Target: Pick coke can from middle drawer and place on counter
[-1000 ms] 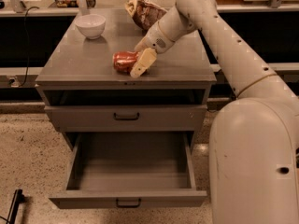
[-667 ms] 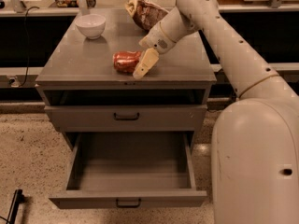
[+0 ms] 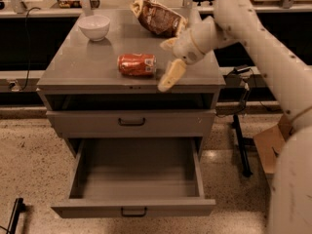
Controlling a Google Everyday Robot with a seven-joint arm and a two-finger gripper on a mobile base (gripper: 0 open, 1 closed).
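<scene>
Cream-coloured fingers (image 3: 171,76) are seen spread apart on the gripper (image 3: 165,65), with nothing held between them. One points down over the front right part of the counter (image 3: 97,67), the other left, in front of the bag (image 3: 157,17). A second ago the lower finger lay right against the can (image 3: 136,65); now a clear gap of bare counter is left between them, the gripper having been drawn off to the right. The can has stayed where it was, lying on its side near the middle of the counter, in front of the bag and to the right of the bowl (image 3: 94,27). From this it is judged that the can has been released and the placing is done, with only the arm's (image 3: 253,38) retreat remaining.

Below, the drawer (image 3: 134,179) is pulled fully out, and nothing is seen in it.

Whether the lower fingertip touches the counter's front edge cannot be told. The bag's right end is in view beside the wrist. The arm is cut off at the right edge. The recess under the counter is too dark to be made out.
</scene>
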